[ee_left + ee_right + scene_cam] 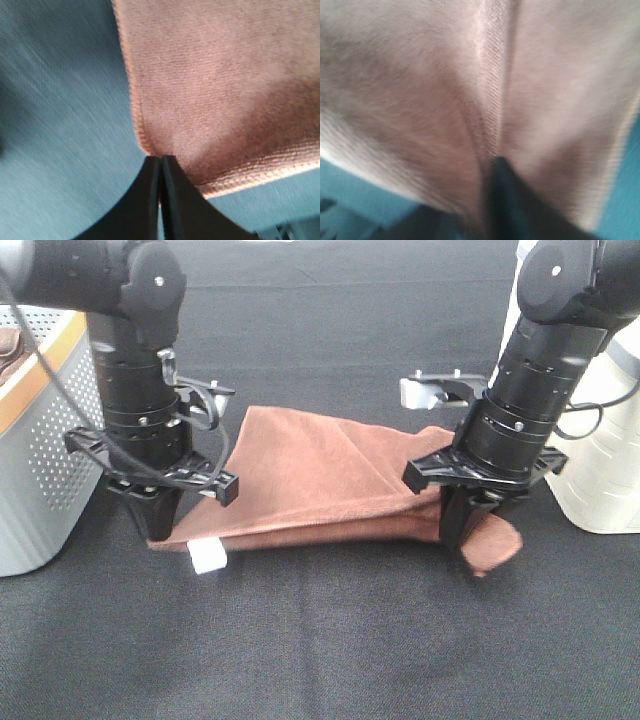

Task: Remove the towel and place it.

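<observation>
The brown towel [320, 480] lies stretched across the black table between my two grippers, with its white tag [207, 557] at the front left corner. My left gripper [160, 525] is shut on the towel's left corner. In the left wrist view the jaws [161, 165] are pressed together at the stitched corner of the towel [225, 90]. My right gripper [465, 540] is shut on the towel's right end, which bunches and droops beside it. In the right wrist view the towel [420, 100] fills the frame and creases into the gripper [497, 170].
A grey perforated basket [40, 460] with a wooden rim stands at the left edge, with another brown cloth [10, 350] bunched in it. A white container [610, 440] stands at the right edge. The table [320, 640] is covered in black fabric.
</observation>
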Available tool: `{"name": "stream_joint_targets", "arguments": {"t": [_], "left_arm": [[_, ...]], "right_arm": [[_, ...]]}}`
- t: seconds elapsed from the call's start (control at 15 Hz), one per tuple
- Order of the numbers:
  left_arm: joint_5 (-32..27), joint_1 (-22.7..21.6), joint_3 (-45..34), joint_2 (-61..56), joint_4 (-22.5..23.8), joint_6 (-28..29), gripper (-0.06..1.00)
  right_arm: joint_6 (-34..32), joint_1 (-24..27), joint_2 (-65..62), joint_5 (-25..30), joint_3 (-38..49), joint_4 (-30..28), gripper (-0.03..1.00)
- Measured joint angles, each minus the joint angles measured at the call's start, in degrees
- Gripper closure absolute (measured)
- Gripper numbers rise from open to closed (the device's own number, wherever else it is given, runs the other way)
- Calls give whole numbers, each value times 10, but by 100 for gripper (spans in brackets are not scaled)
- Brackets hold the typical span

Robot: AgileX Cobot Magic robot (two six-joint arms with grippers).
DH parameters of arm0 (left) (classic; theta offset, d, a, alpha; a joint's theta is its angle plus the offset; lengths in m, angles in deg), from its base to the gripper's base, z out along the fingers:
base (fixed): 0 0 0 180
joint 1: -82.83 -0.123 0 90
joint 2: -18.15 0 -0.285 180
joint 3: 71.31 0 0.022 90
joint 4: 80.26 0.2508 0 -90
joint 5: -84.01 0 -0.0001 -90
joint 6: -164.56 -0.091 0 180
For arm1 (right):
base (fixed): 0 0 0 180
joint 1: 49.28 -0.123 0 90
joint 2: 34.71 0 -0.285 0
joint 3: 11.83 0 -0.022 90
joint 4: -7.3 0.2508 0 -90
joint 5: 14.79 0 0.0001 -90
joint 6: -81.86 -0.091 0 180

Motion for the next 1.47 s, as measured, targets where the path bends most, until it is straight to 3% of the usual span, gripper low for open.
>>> {"name": "stream_joint_targets", "arguments": {"t": [0.07, 0.13, 0.2, 0.33, 0.53, 0.67, 0.73, 0.8, 0.93, 1.2, 1.47], "left_arm": [[-1, 1, -1, -5, -5, 1, 94], [-1, 1, -1, -5, -5, 1, 94], [-1, 2, -1, -9, -9, 1, 94], [-1, 5, -2, -11, -15, 1, 94], [-1, 5, -16, -11, -30, 1, 90], [-1, 5, -26, -13, -40, 2, 65], [-1, 5, -26, -13, -40, 2, 65], [-1, 5, -28, -14, -42, 2, 39], [-1, 5, -28, -20, -43, 2, 20], [-1, 5, -28, -111, -44, 2, 17], [-1, 5, -28, -276, -42, 2, 16]], "right_arm": [[0, 0, 0, 23, 0, 0, 51], [0, 0, 0, 23, 0, 0, 51], [0, 0, 0, 40, 0, 0, 37], [-1, 0, 0, 61, 0, 0, 31], [-13, 0, 0, 70, 0, 0, 28], [-13, 0, 0, 70, 0, 0, 28], [-13, 0, 0, 70, 0, 0, 28], [-18, 0, -1, 73, 0, 0, 28], [-27, 0, -7, 80, 0, 1, 28], [-28, 0, -63, 92, 0, 20, 28], [-28, 0, -165, 107, 0, 40, 28]]}}
